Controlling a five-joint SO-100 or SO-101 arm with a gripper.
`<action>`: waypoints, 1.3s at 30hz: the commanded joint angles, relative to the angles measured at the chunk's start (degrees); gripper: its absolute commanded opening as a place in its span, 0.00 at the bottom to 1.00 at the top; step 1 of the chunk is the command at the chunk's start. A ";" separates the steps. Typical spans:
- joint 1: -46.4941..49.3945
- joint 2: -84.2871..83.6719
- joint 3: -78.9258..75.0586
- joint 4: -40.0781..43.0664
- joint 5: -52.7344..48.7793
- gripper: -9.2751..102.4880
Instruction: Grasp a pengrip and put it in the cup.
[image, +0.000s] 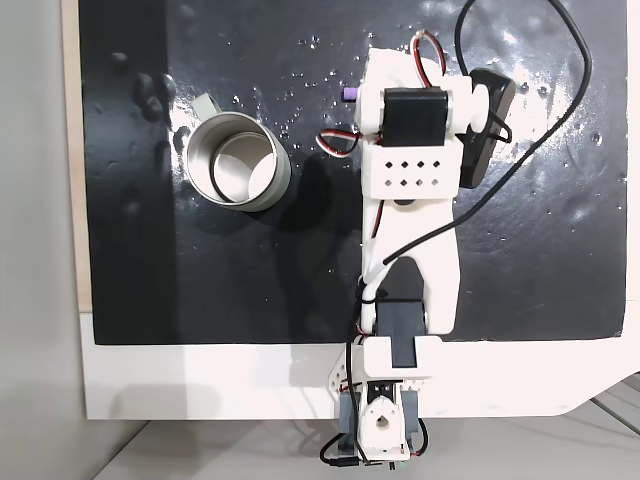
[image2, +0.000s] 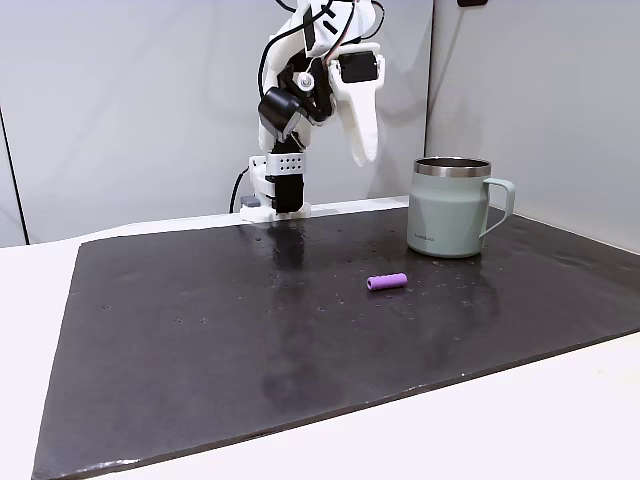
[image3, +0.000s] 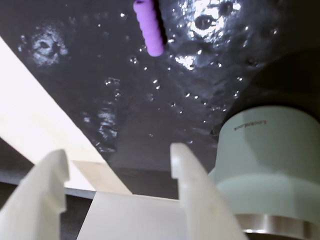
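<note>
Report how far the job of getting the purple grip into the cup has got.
Nothing is done yet. The purple grip lies on the black mat, apart from the cup. The pincer is open, raised and holds nothing. Left: descend, grasp the grip, carry it over, drop it in the cup.

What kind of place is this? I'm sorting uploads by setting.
Probably a hobby or lab robot test bench, not a kitchen: a small white arm is mounted at the edge of a black mat on a white table, against plain grey wall panels, with a purple pengrip and a cup as props.
</note>
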 joint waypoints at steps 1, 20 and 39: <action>0.97 -3.08 -5.89 0.79 -1.58 0.28; 0.88 -30.50 -25.66 0.88 -6.42 0.28; -1.93 -46.49 -38.32 0.70 -12.39 0.20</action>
